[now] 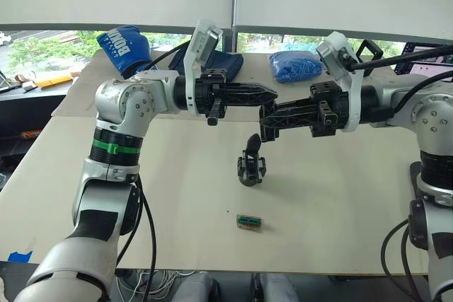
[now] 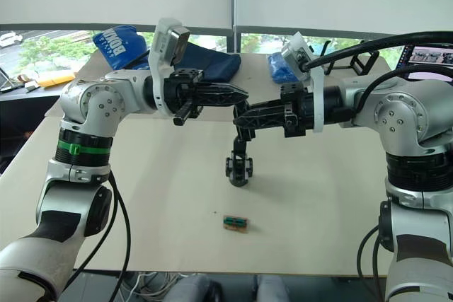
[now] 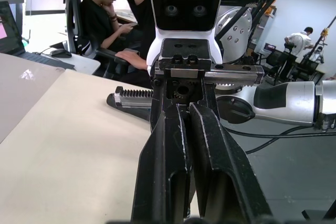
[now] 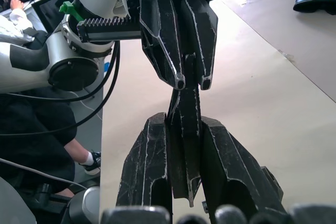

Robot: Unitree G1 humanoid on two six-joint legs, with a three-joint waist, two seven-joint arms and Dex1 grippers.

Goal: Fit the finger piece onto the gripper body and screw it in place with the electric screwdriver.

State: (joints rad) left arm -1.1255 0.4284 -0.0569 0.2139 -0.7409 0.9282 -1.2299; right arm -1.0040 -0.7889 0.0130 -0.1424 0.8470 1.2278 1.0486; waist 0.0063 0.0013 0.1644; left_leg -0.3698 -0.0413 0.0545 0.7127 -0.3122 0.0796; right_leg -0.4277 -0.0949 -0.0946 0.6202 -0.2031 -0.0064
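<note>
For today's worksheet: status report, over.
Left gripper shut, raised. Right gripper shut on finger piece, midair. Gripper body on table below, untouched. Small green block nearby, clear.

A small green-brown rectangular block (image 1: 250,222) lies flat on the pale surface (image 1: 340,210), near its front edge. At the far side, a blue boxing glove with white lettering (image 1: 127,47) sits toward the left, and a crumpled bright blue cloth (image 1: 295,66) lies toward the right. Beyond the surface, a person in black (image 3: 105,11) sits in an office chair.
</note>
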